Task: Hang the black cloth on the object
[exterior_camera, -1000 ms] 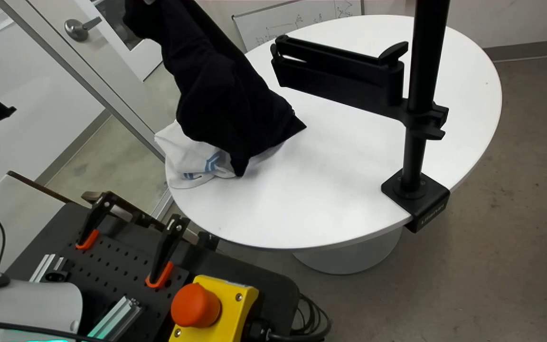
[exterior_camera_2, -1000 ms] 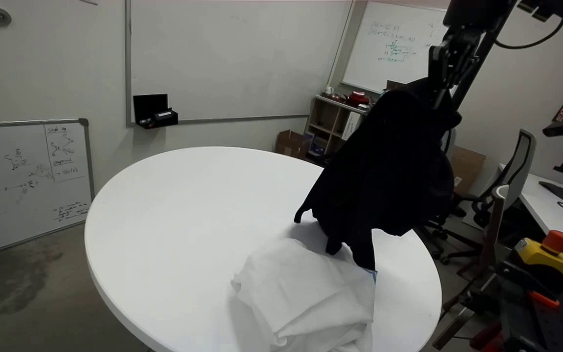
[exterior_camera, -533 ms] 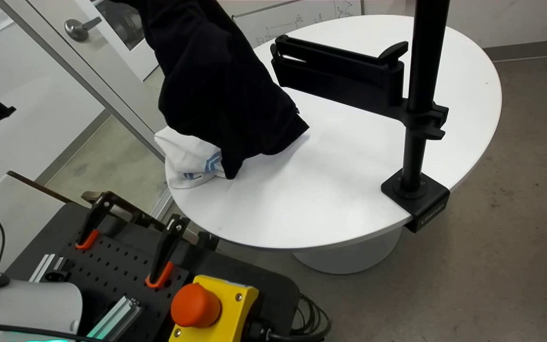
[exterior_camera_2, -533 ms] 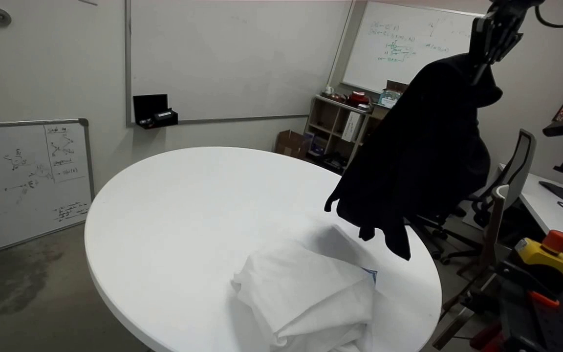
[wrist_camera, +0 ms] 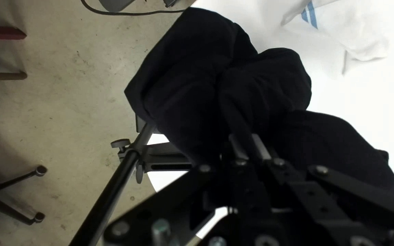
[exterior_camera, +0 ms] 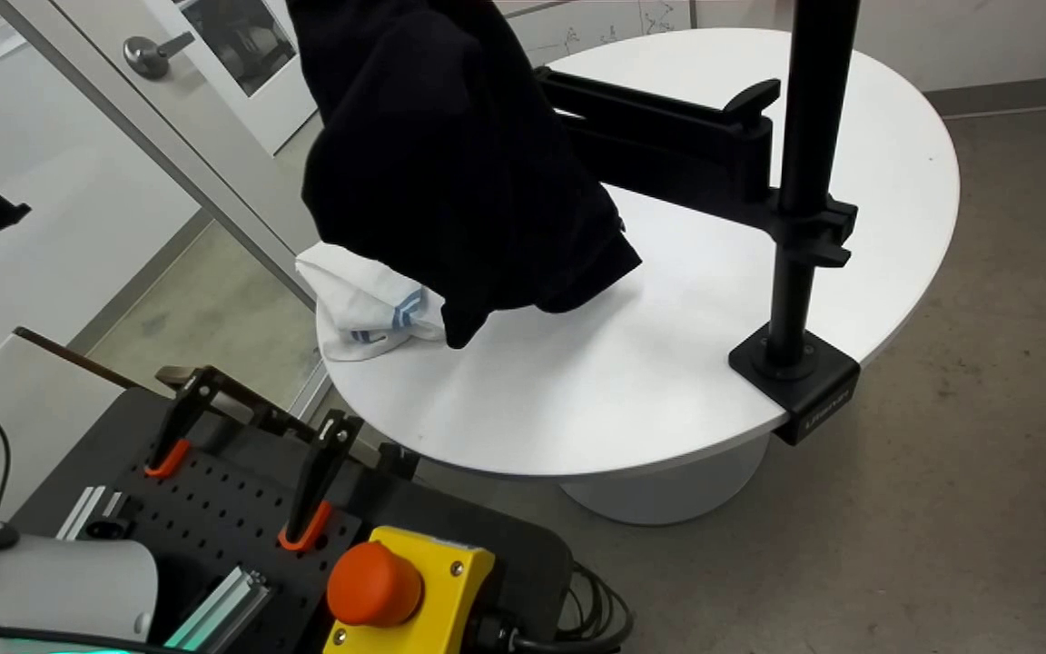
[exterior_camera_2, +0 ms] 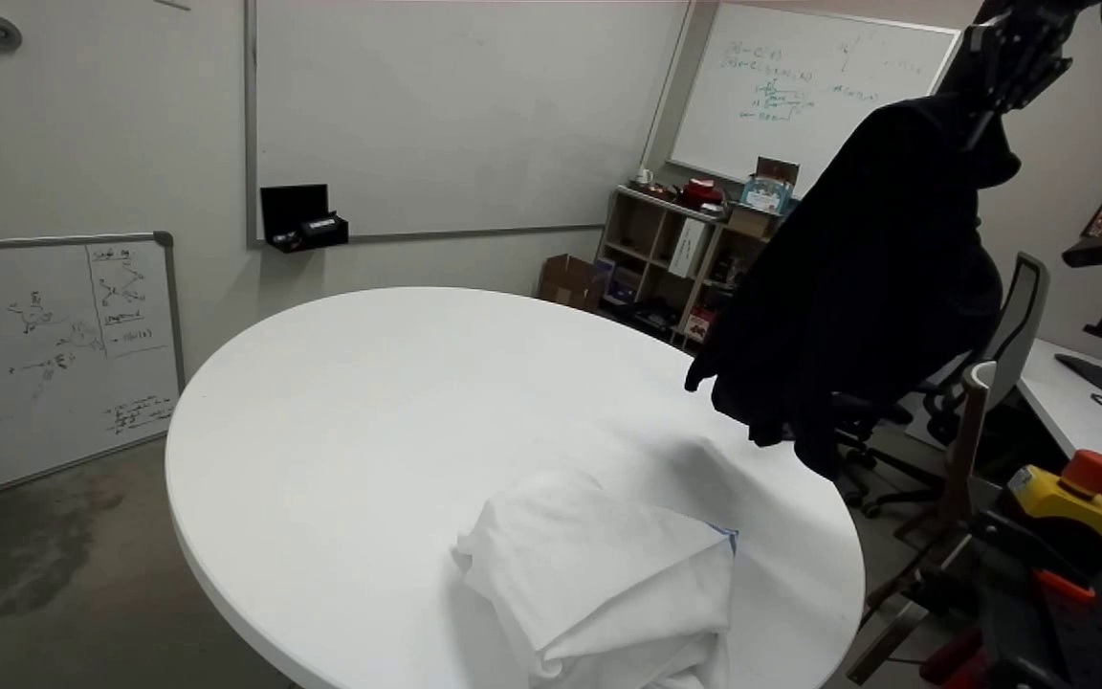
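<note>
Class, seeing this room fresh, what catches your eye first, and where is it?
Probably the big black cloth, at the right of an exterior view, hanging from the gripper. Then come the bright orange button on its yellow box and the black stand at the edge of the round white table.

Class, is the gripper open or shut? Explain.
The gripper is shut on the black cloth: the wrist view shows cloth pinched between its fingertips.

In an exterior view the black cloth (exterior_camera: 459, 163) (top cut off) hides part of the bracket (exterior_camera: 668, 150)
</note>
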Available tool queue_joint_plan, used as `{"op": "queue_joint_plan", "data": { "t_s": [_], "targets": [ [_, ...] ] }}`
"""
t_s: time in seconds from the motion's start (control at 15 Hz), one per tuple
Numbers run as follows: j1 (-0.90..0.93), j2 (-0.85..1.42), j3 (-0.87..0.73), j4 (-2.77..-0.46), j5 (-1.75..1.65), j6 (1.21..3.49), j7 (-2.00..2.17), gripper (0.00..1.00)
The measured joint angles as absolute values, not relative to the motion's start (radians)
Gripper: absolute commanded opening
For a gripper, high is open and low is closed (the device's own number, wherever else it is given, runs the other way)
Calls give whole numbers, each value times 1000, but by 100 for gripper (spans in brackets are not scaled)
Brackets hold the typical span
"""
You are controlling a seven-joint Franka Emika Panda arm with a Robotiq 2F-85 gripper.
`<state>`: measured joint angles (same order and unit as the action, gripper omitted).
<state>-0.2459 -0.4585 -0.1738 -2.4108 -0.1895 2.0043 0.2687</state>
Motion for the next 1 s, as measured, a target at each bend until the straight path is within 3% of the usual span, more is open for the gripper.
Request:
{"op": "queue_joint_plan", "data": {
  "t_s": [1.0],
  "targets": [
    [-279, 10, -247, -1910, -100, 1765, 231, 2]
  ]
}}
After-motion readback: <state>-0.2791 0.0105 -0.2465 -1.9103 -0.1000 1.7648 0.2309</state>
